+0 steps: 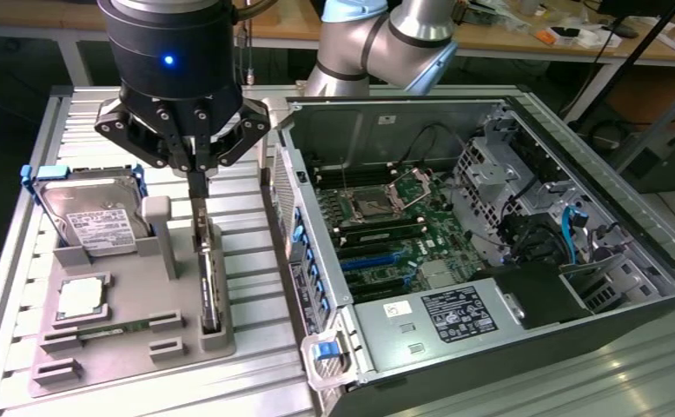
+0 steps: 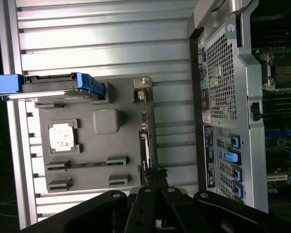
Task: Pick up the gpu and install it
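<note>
The gpu (image 1: 208, 269) stands on its long edge in a slot of the grey holder (image 1: 187, 343), seen edge-on as a thin dark card. In the wrist view the gpu (image 2: 144, 141) runs as a narrow strip with its silver bracket at the far end. My gripper (image 1: 197, 187) hangs straight over the card's near end, fingers shut together to a narrow point. I cannot tell whether the tips (image 2: 153, 175) touch the card's top edge or are still above it. The card rests in its slot.
The holder also carries a hard drive (image 1: 88, 213) with blue rails, a processor chip (image 1: 82, 297) and a green memory stick (image 1: 111, 330). The open computer case (image 1: 453, 243) lies at the exterior view's right, its motherboard and blue slots (image 1: 367, 259) exposed. Ribbed metal table (image 1: 256, 261) lies between them.
</note>
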You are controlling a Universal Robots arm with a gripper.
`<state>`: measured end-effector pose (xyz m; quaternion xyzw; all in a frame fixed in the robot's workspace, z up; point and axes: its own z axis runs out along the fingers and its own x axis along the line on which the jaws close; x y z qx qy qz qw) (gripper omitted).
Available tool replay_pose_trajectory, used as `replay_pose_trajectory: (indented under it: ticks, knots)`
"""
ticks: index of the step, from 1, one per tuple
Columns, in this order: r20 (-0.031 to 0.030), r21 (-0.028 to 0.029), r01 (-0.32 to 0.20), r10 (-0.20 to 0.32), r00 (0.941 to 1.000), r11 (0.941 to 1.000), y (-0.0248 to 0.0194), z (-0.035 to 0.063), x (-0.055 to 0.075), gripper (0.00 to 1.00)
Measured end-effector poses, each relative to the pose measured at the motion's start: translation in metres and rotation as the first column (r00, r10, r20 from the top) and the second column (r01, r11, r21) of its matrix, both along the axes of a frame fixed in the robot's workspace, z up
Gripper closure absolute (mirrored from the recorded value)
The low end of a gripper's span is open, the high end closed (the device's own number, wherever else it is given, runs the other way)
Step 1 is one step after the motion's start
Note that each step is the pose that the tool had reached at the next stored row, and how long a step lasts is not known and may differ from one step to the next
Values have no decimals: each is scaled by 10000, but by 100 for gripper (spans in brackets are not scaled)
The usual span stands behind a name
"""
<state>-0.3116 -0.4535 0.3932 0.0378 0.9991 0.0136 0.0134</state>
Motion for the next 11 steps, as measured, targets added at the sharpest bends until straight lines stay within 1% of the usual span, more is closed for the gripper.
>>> replay_pose_trajectory:
  ticks: [1, 3, 4, 7, 9, 11]
  knots:
    - [0, 0, 0, 0, 10000, 10000, 0, 0, 0, 89]
    - [0, 0, 0, 0, 10000, 10000, 0, 0, 0, 76]
    - [1, 1, 0, 0, 10000, 10000, 0, 0, 0, 76]
    - [0, 0, 0, 0, 10000, 10000, 0, 0, 0, 58]
    - [0, 0, 0, 0, 10000, 10000, 0, 0, 0, 58]
    - [0, 0, 0, 0, 10000, 10000, 0, 0, 0, 46]
